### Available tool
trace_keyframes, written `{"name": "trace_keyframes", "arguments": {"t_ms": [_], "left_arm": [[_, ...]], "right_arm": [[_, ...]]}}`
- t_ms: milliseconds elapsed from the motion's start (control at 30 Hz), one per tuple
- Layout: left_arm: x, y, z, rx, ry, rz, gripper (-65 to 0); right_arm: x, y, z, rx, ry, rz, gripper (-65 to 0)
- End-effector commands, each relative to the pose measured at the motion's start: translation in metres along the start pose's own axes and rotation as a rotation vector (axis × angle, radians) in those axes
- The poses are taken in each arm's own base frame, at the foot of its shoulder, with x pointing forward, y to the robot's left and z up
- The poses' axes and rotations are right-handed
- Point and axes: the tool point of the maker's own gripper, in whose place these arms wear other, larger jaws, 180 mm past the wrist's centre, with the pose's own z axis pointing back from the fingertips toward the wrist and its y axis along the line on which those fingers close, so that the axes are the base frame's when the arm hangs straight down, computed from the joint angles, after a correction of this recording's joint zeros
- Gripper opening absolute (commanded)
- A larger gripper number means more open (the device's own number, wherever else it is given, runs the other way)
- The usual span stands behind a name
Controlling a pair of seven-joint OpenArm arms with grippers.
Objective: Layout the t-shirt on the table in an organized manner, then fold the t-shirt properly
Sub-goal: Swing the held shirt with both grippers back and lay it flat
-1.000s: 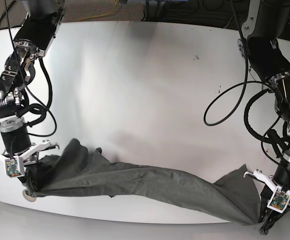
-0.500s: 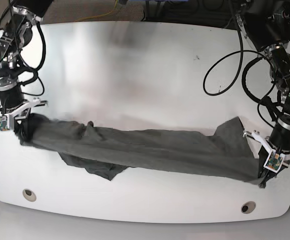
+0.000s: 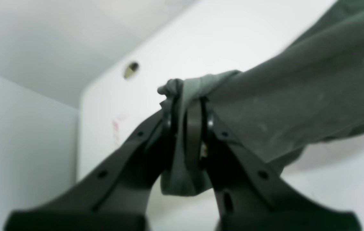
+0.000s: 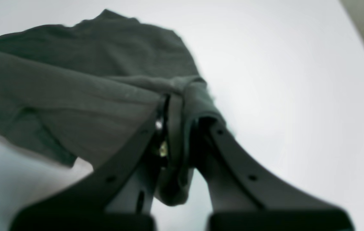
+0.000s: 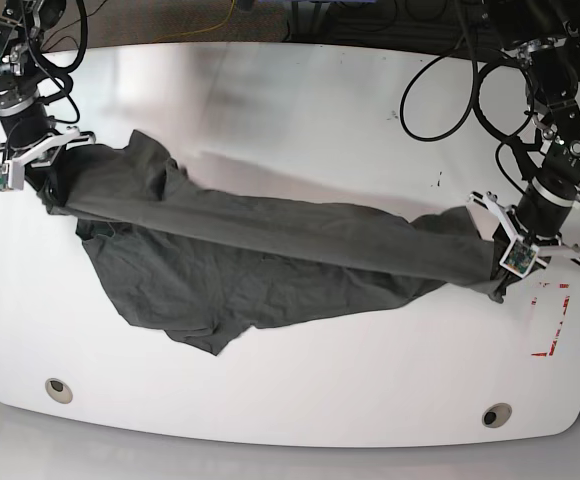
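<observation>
The large white glossy table (image 5: 300,110) with rounded edges fills the base view; we see two round grommets (image 5: 58,389) along its near edge and red tape marks (image 5: 553,320) near the left arm's side. Across it stretches the dark charcoal-grey, wrinkled t-shirt (image 5: 270,250), its long axis running side to side between the two arms, the upper edge pulled taut and the lower part sagging onto the table toward the near edge. The right gripper (image 4: 177,118) is clamped on a bunched corner of fabric at the far end of the base view's left side; the left gripper (image 3: 188,118) is likewise clamped on the opposite bunched corner, close to the red tape. We judge the layout step unfinished: the cloth hangs as a band, not flat. Each arm holds its own end, so neither is nearer. Open table lies behind the shirt toward the far edge and in front toward the grommets, giving room to draw the held edge away and let the body spread.
</observation>
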Motion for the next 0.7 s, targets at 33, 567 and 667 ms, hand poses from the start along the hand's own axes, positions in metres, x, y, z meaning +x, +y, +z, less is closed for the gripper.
{"name": "trace_keyframes", "arguments": {"t_ms": [33, 567, 667], "left_arm": [[-0.006, -0.014, 0.007, -0.012, -0.002, 0.033, -62.4], [-0.094, -0.074, 0.058, -0.112, 0.242, 0.138, -62.4], [-0.106, -0.084, 0.069, -0.136, 0.282, 0.144, -62.4]], "right_arm": [[-0.004, -0.005, 0.015, -0.007, 0.009, 0.003, -65.0], [-0.076, 0.009, 0.042, 0.008, 0.244, -0.055, -65.0], [-0.082, 0.010, 0.042, 0.011, 0.288, -0.052, -65.0]]}}
